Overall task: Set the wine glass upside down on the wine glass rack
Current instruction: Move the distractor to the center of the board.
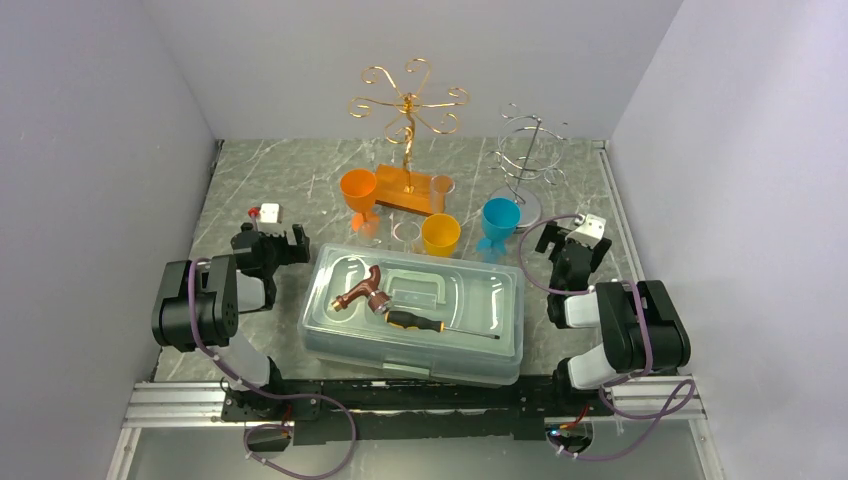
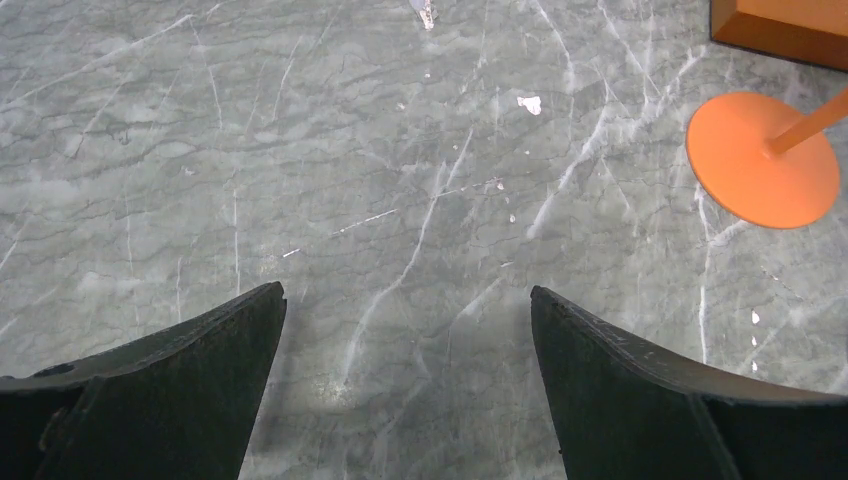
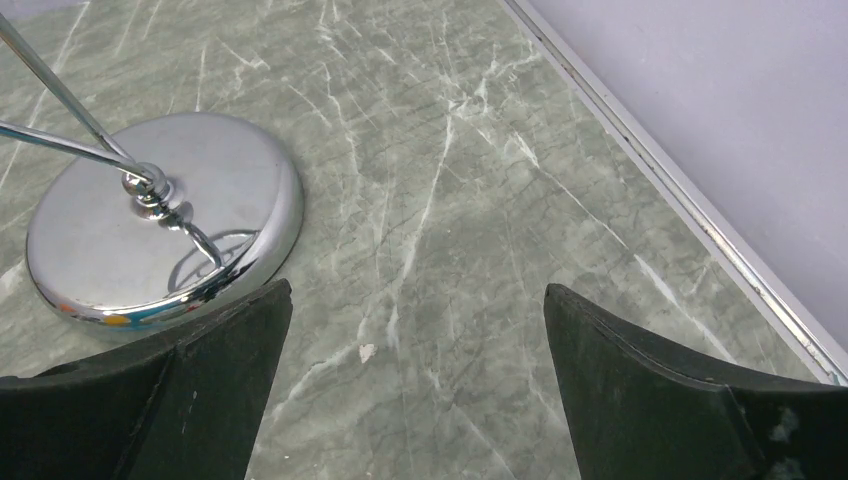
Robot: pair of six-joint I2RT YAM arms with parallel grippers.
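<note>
Three plastic wine glasses stand upright behind a clear box: an orange one [image 1: 358, 190], a yellow one [image 1: 440, 233] and a blue one [image 1: 500, 218]. A gold wire rack [image 1: 408, 105] rises from a wooden base [image 1: 405, 192]. A silver wire rack [image 1: 530, 150] stands on a chrome base [image 3: 165, 215]. My left gripper [image 1: 272, 234] is open and empty over bare table [image 2: 408, 300]. The orange glass's foot [image 2: 762, 160] lies to its far right. My right gripper [image 1: 572, 240] is open and empty [image 3: 418, 295], just right of the chrome base.
A clear plastic box [image 1: 415, 312] with a tap [image 1: 362, 288] and a screwdriver [image 1: 425, 323] on its lid sits between the arms. Walls close in on both sides; a metal strip [image 3: 690, 210] edges the table.
</note>
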